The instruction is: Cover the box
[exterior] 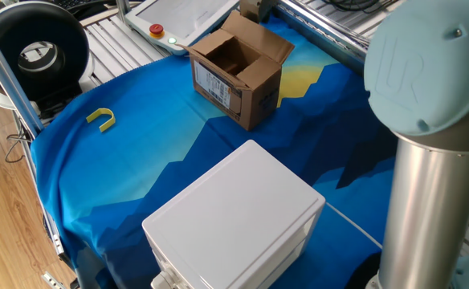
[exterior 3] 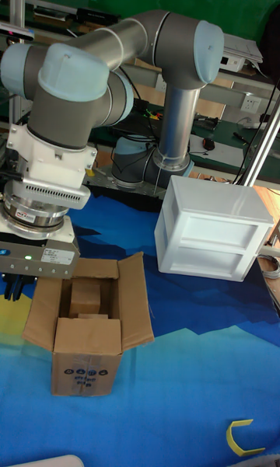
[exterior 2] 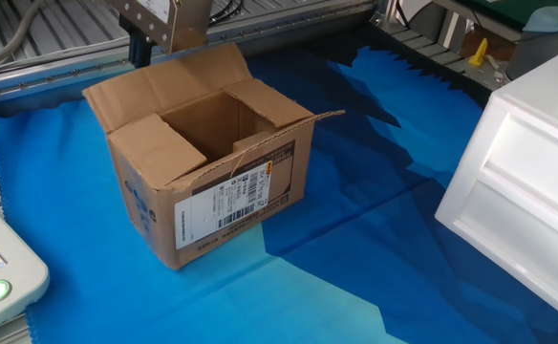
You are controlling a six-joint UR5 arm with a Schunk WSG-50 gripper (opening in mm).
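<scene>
- The arm [exterior 3: 155,55] leans over the far end of the table, its wrist sitting low behind the cardboard carton.
- The white plastic box [exterior: 234,217] stands well apart from the work and seems to play no part.
- The box [exterior 2: 207,162] sits on the blue cloth [exterior 2: 375,220] near the table's far edge, label side facing the other fixed camera, and it is open: one long flap stands up and out at the back, a short end flap lies nearly flat at each end, and the other long flap splays outward (nothing inside that I can make out).
- The gripper [exterior 2: 136,59] hangs just behind the raised back flap; two dark fingers show, close together.
- My guess is that this is the approach to the first flap. Next it needs to get behind the flap's outer face and sweep it over the opening without shoving the light carton along the cloth.
</scene>
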